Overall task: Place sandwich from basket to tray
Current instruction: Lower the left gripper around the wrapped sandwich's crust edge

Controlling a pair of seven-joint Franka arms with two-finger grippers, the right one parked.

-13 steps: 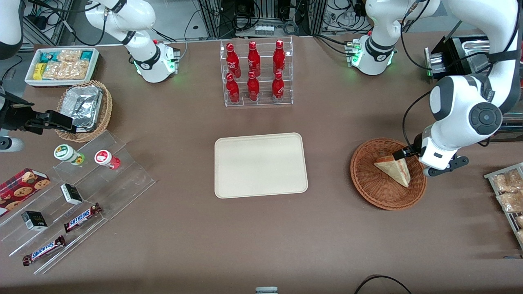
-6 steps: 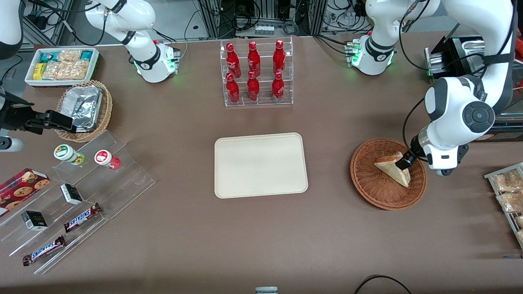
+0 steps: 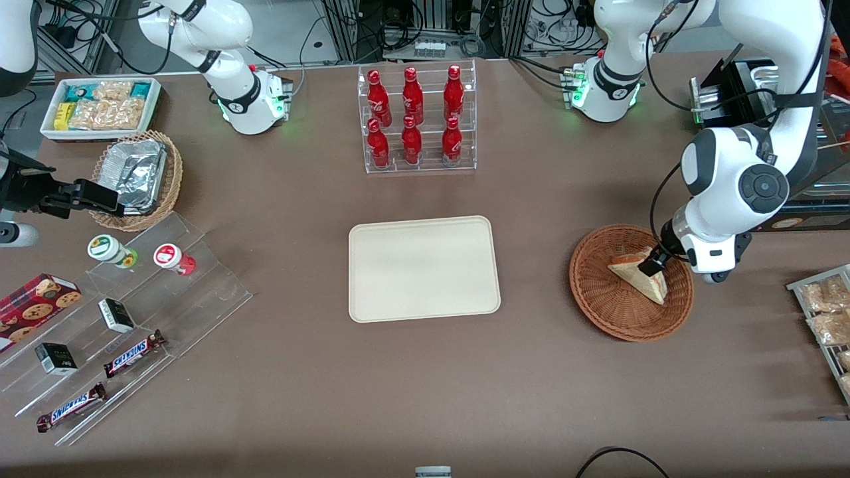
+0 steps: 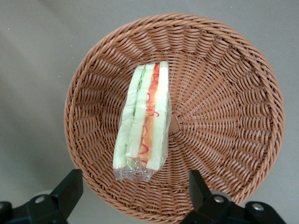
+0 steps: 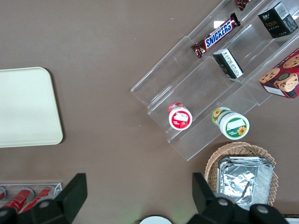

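The sandwich (image 3: pixel 639 277), a wrapped wedge of pale bread with red and green filling, lies in the round reddish-brown wicker basket (image 3: pixel 614 309). My left gripper (image 3: pixel 653 265) hangs open well above the sandwich, over the part of the basket farther from the front camera. In the left wrist view the sandwich (image 4: pixel 142 123) lies in the basket (image 4: pixel 224 116), and the gripper (image 4: pixel 135 196) holds nothing, with its black fingers (image 4: pixel 69 190) spread wide over the rim by the sandwich's end. The cream tray (image 3: pixel 424 268) lies flat mid-table, toward the parked arm from the basket.
A clear rack of red bottles (image 3: pixel 415 119) stands farther from the front camera than the tray. A rack of packaged snacks (image 3: pixel 827 312) sits at the working arm's end. The tan basket with foil (image 3: pixel 136 176), white snack bin (image 3: pixel 99 106) and acrylic shelves (image 3: pixel 126 312) lie at the parked arm's end.
My gripper has turned and come down a little over the sandwich. The sandwich and basket have not moved.
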